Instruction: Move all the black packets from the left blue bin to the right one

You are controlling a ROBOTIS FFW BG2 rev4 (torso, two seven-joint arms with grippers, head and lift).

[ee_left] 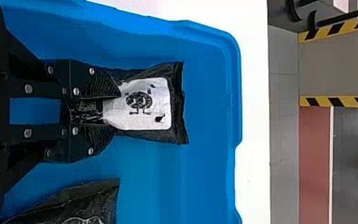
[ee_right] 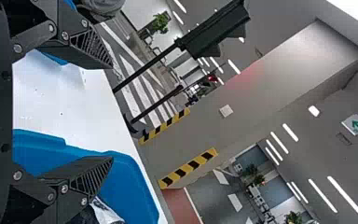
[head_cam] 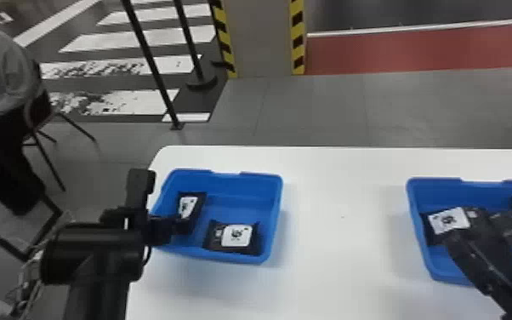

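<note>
Left end effector (head_cam: 182,226) clamps black packet (ee_left: 142,105)!

Pinched closed, it's in the left blue bin (head_cam: 259,174), second packet (head_cam: 234,238) nearby. Right end effector (head_cam: 494,209) gapes wide, empty, over the right bin (head_cam: 416,200); seemingly a third packet (head_cam: 448,221) lies inside.

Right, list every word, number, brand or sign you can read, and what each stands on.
No word, number or brand reads clearly enough to quote.
Black packet between the left fingers: white label, dark emblem; print too small.
Front packet in the left bin: white label, too small.
Packet in the right bin: white label, too blurred.
Overhead sign: green arrow, no readable words.
</note>
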